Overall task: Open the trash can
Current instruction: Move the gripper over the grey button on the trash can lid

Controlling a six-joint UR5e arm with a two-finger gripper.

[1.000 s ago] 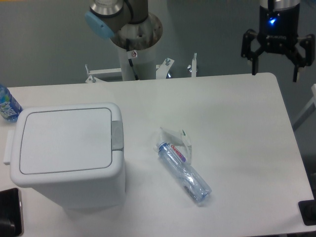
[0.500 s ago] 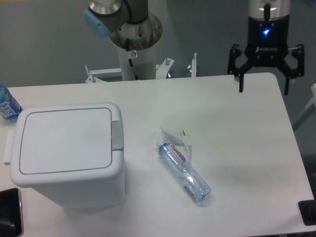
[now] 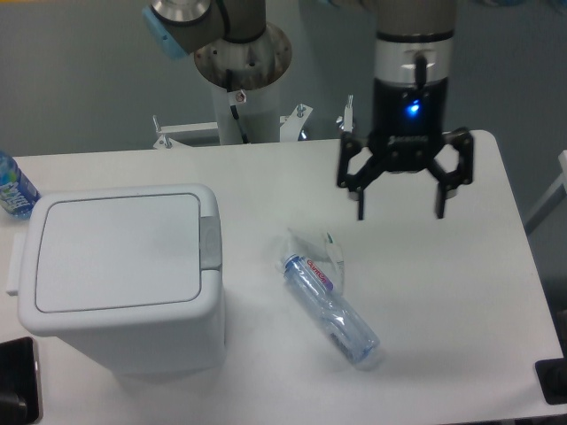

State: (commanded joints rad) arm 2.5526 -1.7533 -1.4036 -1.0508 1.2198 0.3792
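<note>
The trash can (image 3: 120, 274) is a large white boxy bin at the left of the table. Its flat lid lies shut, and a grey push-button tab (image 3: 210, 243) sits on its right rim. My gripper (image 3: 400, 211) hangs above the table's middle right, well to the right of the can, pointing down. Its two black fingers are spread wide with nothing between them.
A clear plastic bottle (image 3: 330, 308) lies on its side between the can and the gripper, with a crumpled clear wrapper (image 3: 312, 243) at its upper end. Another blue-labelled bottle (image 3: 12, 188) stands at the left edge. The arm's base column (image 3: 239, 80) rises behind the table.
The gripper has moved left and toward the table's middle, coming level from the far right corner. It stays open. The can and bottle have not moved.
</note>
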